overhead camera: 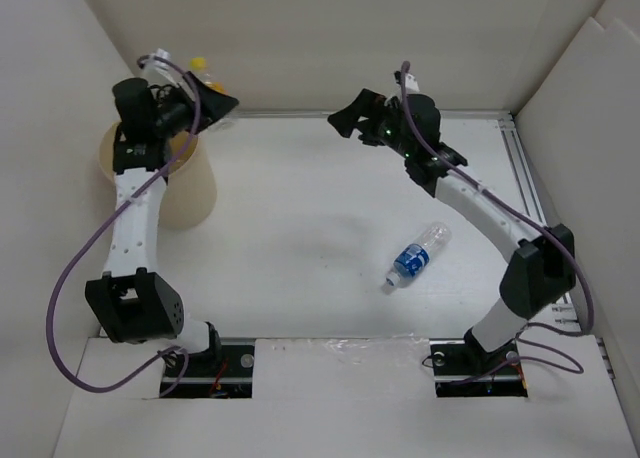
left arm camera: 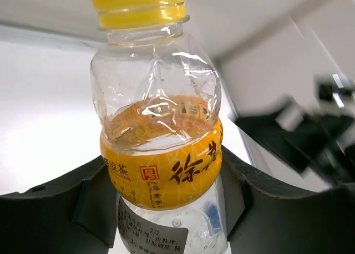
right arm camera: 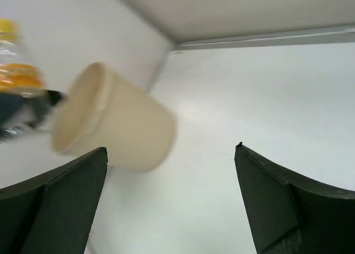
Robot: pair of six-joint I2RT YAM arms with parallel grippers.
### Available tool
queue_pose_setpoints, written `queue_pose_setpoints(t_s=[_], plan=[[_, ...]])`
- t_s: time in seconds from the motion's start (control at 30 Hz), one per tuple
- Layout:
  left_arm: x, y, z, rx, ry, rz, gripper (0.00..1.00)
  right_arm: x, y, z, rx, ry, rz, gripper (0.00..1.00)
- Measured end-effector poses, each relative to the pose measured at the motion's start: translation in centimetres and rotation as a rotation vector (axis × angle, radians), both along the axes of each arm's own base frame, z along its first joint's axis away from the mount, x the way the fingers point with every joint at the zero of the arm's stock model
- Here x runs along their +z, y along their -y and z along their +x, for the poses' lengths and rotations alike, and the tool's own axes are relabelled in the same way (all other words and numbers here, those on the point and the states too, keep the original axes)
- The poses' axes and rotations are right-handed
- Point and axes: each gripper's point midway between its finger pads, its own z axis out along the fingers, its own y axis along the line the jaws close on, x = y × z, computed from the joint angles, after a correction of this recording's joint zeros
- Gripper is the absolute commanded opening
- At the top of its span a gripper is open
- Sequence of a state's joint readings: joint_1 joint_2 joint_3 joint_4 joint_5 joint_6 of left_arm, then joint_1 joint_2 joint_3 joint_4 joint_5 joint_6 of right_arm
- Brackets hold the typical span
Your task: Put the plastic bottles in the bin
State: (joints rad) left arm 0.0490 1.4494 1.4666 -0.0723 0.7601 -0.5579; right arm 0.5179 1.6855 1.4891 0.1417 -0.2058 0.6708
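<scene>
From above, the yellow-capped bottle (overhead camera: 199,70) showed its cap and part of its body by the desk's (overhead camera: 300,228) far-left corner, just past the bin's (overhead camera: 190,193) far rim, with the left arm hiding much of that rim. The left wrist camera gave the detail. The left gripper (left arm camera: 166,173) was clamped on the bottle's waist, a dark finger (left arm camera: 52,209) on either side. The bottle stood upright with clear, dented walls, an orange band printed with characters and a white sticker lower down. The right wrist view told what the overhead could not: the right gripper (right arm camera: 171,148) stood wide apart with nothing between its fingers. It faced the tan bin across bare desk, with the orange band at that picture's left edge. Only the overhead view caught the blue-label bottle (overhead camera: 415,258). It lay on its side right of the desk's middle, toward the near edge and apart from both grippers. White walls (overhead camera: 330,38) closed in the far and side edges. The broad middle of the desk between the bin and the lying bottle lay open.
</scene>
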Motion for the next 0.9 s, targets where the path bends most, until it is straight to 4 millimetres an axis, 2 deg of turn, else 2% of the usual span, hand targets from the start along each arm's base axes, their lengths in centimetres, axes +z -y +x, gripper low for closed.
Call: queue_pose_setpoints(t_s=[0.07, 0.13, 0.2, 0.23, 0.27, 0.3, 0.33, 0.37, 0.4, 0.53, 0.6, 0.73, 0.8, 0.83, 0.9], plan=[[0.5, -5.1, 1.7, 0.188, -0.005, 0.017, 0.00, -0.9, 3.4, 0.0, -0.111, -0.028, -0.076, 1.00], [0.4, -10.0, 2.6, 0.365, -0.025, 0.031, 0.00, -1.1, 6.3, -1.0, -0.201, -0.043, -0.141, 1.00], [-0.1, -13.7, 3.0, 0.513, -0.051, 0.049, 0.00, -1.3, 8.4, -2.4, -0.263, -0.055, -0.187, 1.00], [-0.6, -15.2, 3.2, 0.579, -0.069, 0.060, 0.06, -1.6, 9.4, -3.1, -0.291, -0.066, -0.205, 1.00], [-1.1, -16.5, 3.2, 0.637, -0.088, 0.072, 0.17, -2.0, 10.5, -3.9, -0.322, -0.082, -0.227, 1.00], [-1.5, -17.4, 3.4, 0.684, -0.106, 0.084, 0.34, -2.6, 11.6, -4.7, -0.352, -0.099, -0.246, 1.00], [-2.1, -18.2, 3.6, 0.725, -0.127, 0.097, 0.57, -3.5, 12.5, -5.5, -0.378, -0.121, -0.266, 1.00], [-2.8, -18.9, 3.7, 0.763, -0.148, 0.110, 0.99, -4.7, 13.4, -6.3, -0.402, -0.153, -0.292, 1.00], [-3.6, -19.7, 3.9, 0.802, -0.174, 0.128, 1.00, -5.8, 14.3, -7.1, -0.436, -0.190, -0.312, 1.00], [-6.7, -21.8, 3.6, 0.911, -0.291, 0.175, 1.00, -11.0, 17.4, -10.1, -0.566, -0.355, -0.408, 1.00], [-7.4, -22.2, 3.1, 0.937, -0.323, 0.196, 1.00, -13.4, 18.9, -11.4, -0.625, -0.434, -0.446, 1.00], [-6.3, -22.7, 2.5, 0.968, -0.316, 0.240, 1.00, -16.9, 21.8, -13.0, -0.734, -0.563, -0.464, 1.00], [-5.4, -21.9, 2.3, 0.963, -0.290, 0.274, 1.00, -18.3, 23.2, -13.5, -0.790, -0.614, -0.453, 1.00], [-4.8, -20.8, 2.2, 0.946, -0.271, 0.298, 1.00, -19.1, 23.9, -13.8, -0.814, -0.640, -0.450, 1.00], [-3.2, -17.4, 2.2, 0.877, -0.221, 0.337, 1.00, -20.1, 25.0, -14.1, -0.859, -0.680, -0.440, 1.00]])
